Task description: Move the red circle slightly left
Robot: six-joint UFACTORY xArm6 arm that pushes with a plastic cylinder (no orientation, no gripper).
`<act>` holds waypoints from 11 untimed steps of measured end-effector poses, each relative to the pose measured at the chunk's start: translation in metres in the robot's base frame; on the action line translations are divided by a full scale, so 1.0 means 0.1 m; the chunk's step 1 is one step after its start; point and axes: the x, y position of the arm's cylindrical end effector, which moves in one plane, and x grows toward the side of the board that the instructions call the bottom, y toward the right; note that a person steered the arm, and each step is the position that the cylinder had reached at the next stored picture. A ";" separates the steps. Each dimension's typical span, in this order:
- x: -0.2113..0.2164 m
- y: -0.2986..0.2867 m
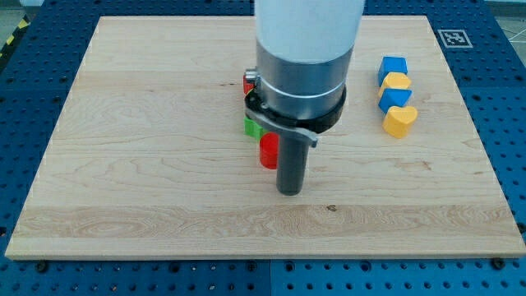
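Nearest, my tip is just in front of red circle, toward its right side.

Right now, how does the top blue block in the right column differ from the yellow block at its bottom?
1. Colour: the top blue block is blue; the bottom yellow block is yellow.
2. Shape: the blue one looks square-edged like a cube; the yellow one is rounded, heart-like.
3. Place: the blue one is nearest the view's top, the yellow one nearest the view's bottom.

Both sit in the same column, far right of my tip.
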 end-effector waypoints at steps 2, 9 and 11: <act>-0.22 0.11; -0.36 -0.06; -0.41 -0.06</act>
